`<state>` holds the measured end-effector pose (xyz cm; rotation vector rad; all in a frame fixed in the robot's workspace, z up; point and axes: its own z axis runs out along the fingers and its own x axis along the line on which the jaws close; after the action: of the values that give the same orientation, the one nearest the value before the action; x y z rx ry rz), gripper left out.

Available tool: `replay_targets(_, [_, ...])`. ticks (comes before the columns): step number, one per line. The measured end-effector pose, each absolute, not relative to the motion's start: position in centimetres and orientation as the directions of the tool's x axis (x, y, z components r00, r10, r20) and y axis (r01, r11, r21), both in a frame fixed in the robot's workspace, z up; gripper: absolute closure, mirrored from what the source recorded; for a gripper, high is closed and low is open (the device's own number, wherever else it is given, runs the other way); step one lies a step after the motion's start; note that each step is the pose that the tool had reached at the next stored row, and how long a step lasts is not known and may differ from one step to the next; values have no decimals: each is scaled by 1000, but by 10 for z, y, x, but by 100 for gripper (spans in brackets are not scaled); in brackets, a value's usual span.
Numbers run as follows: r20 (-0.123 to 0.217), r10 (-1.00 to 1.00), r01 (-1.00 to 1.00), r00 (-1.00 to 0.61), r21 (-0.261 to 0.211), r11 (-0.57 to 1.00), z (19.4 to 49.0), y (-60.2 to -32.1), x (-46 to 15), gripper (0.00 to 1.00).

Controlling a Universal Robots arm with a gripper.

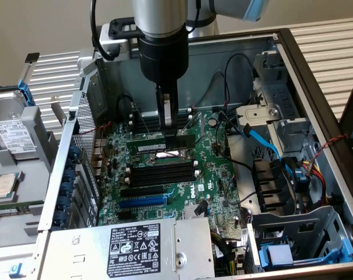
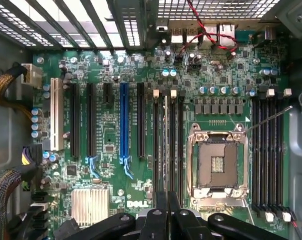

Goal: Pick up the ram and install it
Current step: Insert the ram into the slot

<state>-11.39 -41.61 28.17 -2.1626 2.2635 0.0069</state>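
My end effector grips the long thin green ram stick on its edge, I think so it lines up with the black slots.

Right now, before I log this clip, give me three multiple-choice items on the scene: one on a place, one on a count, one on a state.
1. Where is the long thin green ram stick? A in a person's hand; B between the fingers of the arm's gripper, above the black memory slots; C in a cardboard box.
2. How many blue expansion slots sit on the green motherboard? A one; B three; C five.
3. What state is the square metal processor socket in? A under a fan cooler; B covered with tape; C bare, nothing mounted.
Answers: 1 B, the wrist view shows a finger on each side of the stick's edge. 2 A, a single blue strip stands among black ones. 3 C, its contact field lies open inside the frame.
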Motion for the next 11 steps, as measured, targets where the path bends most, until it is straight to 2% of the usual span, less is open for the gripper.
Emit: replay_targets(11, [-10, -999, -999, -42, -6, 42, 266, -423, -114, 88])
